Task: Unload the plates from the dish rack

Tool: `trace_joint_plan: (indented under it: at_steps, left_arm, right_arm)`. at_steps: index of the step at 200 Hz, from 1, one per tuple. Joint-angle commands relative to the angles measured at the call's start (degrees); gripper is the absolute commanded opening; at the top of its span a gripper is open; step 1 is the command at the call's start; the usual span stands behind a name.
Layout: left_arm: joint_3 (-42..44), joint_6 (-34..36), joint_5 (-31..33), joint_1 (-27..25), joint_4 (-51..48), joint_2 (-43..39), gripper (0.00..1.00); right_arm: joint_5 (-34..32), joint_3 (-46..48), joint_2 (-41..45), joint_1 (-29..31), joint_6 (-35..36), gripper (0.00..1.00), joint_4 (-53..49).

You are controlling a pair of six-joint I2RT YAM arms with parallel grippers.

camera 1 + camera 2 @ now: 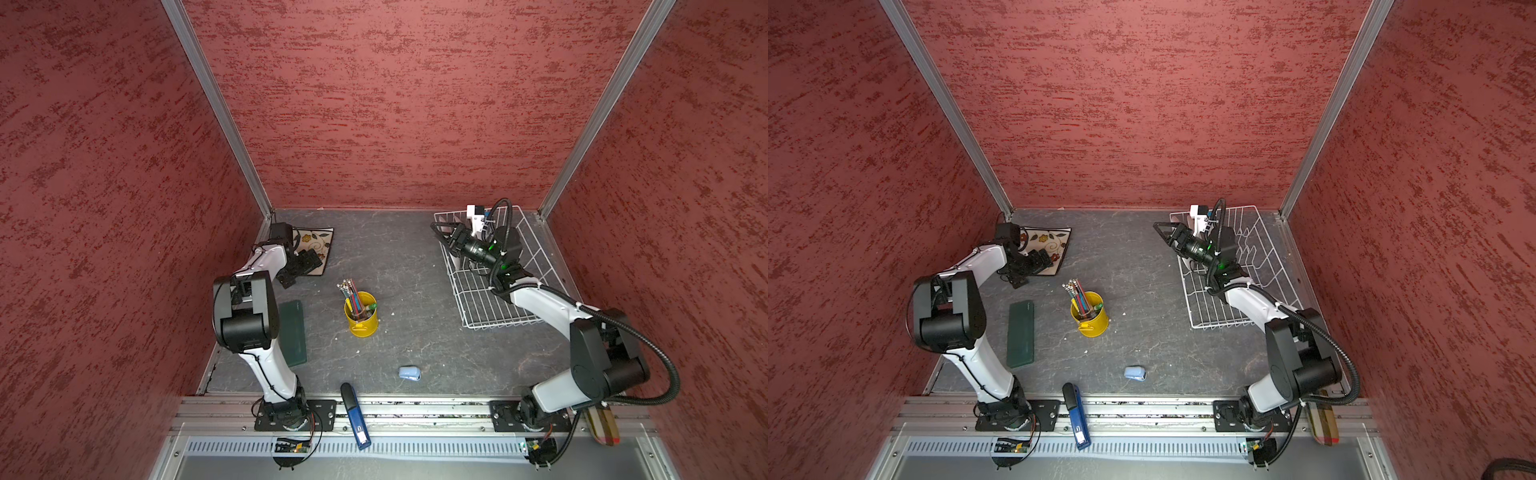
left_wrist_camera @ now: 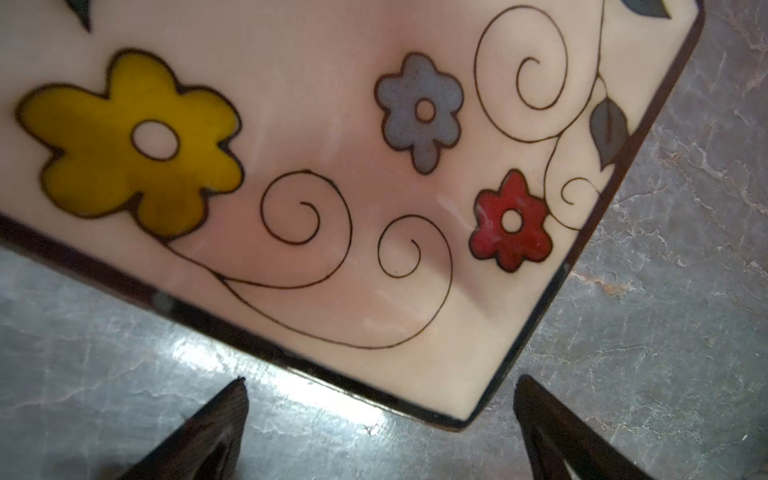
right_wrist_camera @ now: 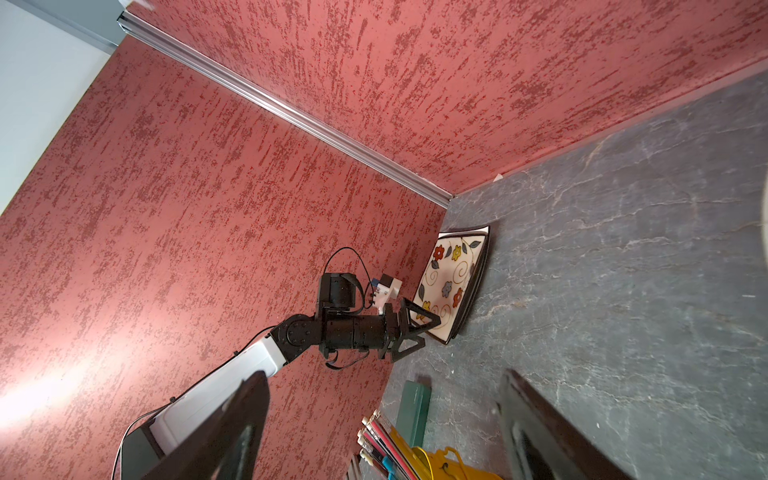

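Left gripper [image 1: 303,270] spread wide at a corner of a square plate [image 1: 318,241]; right gripper [image 1: 440,235] open and empty over the dish rack [image 1: 498,307].

In the left wrist view, the square plate's dark-edged corner lies flat on the grey table [image 2: 665,291], pointing into the gap between the left gripper's [image 2: 380,411] parted jaws, which close on nothing. Whether either jaw touches the plate cannot be told. From the right wrist view, the same jaws straddle that corner, one above the flowered face and one beside the rim, and a second dark edge shows under the plate [image 3: 449,274]. The right gripper [image 3: 382,436] has its jaws well apart with nothing held between them. In both top views it hangs above the far left corner of the dish rack, the wire floor reaching back under its arm. Pale shapes beneath it are too hidden to name.
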State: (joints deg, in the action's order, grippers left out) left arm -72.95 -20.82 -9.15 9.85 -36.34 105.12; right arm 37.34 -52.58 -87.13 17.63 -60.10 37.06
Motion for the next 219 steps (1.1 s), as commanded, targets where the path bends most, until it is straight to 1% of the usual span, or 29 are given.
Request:
trace_joint_plan:
  at_steps: [1, 86, 126, 166, 219]
  left_arm:
    - [-1.08, -0.28, -0.81, 0.35, 2.59, 0.73, 1.00]
    - [-4.47, -0.50, -3.05, 0.07, 2.84, 4.69, 1.00]
    - [-4.59, -0.46, -1.78, -0.36, 1.98, 4.47, 1.00]
    - [-2.32, -0.63, 0.44, -1.04, 1.41, 1.01, 1.00]
    - [0.85, -0.38, 2.33, -1.23, -0.09, -5.80, 0.99]
  right_arm:
    - [0.00, -0.43, 1.53, -0.14, 0.71, 0.87, 0.21]
    - [-0.28, -0.34, 1.62, -0.14, 0.69, 0.87, 0.08]
    - [-0.28, -0.07, 1.61, -0.15, 0.54, 0.87, 0.21]
    - [-0.43, -0.48, 1.96, -0.18, 1.83, 0.87, -1.48]
    - [-2.24, -2.93, 3.60, -0.18, 7.96, 0.87, -10.40]
